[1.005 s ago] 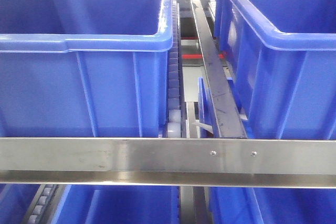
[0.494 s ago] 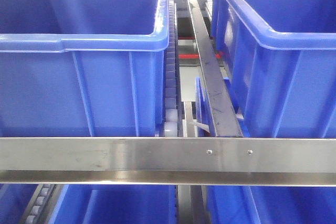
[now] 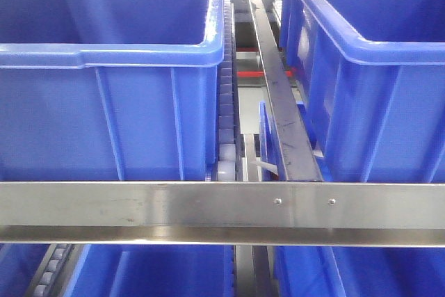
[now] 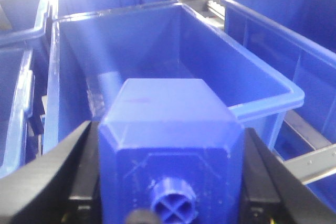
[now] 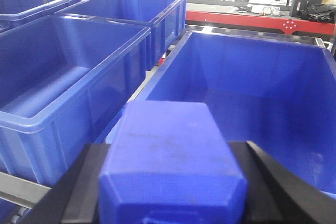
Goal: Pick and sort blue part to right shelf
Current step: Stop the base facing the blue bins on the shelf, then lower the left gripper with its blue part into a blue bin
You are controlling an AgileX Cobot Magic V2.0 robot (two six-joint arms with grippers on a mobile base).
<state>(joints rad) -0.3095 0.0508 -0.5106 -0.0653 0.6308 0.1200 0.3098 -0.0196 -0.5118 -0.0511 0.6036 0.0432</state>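
Observation:
Each wrist view shows a blocky blue part clamped between black fingers. My left gripper is shut on a blue part with a round cross-marked stub on its near face, held above the near rim of a long blue bin. In my right gripper, also shut, sits a second blue part, just in front of a wide, deep blue bin. The right shelf fills the front view: its steel front rail, a pale roller track and two large blue bins. Neither gripper shows in that view.
A dark metal divider rail runs back between the two upper bins. More blue bins sit on the level below the rail. Further bins stand left of the right arm; a red-edged machine lies behind.
From one second ago to half a second ago the front view slid slightly, the shelf moving a little left in frame. Since then it has held still.

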